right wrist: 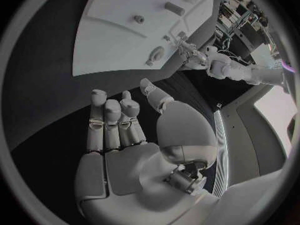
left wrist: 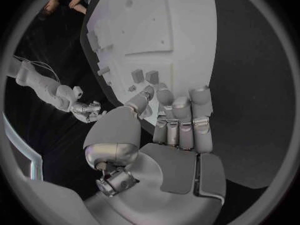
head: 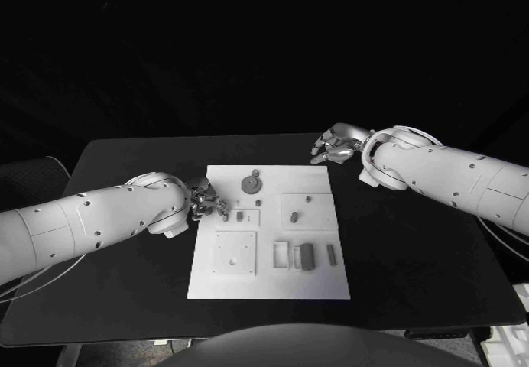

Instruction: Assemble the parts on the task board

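The white task board lies in the middle of the black table. On it are a round grey part, two small upright parts near the left edge, a small oval part and a dark block. My left hand hovers at the board's left edge beside the two small parts, its fingers curled and holding nothing. My right hand is over bare table past the board's far right corner, its fingers extended and empty.
A square plate and pale slotted blocks sit on the board's near half. Black table surrounds the board on all sides. In the right wrist view, the board lies ahead of the palm, with my left hand beyond it.
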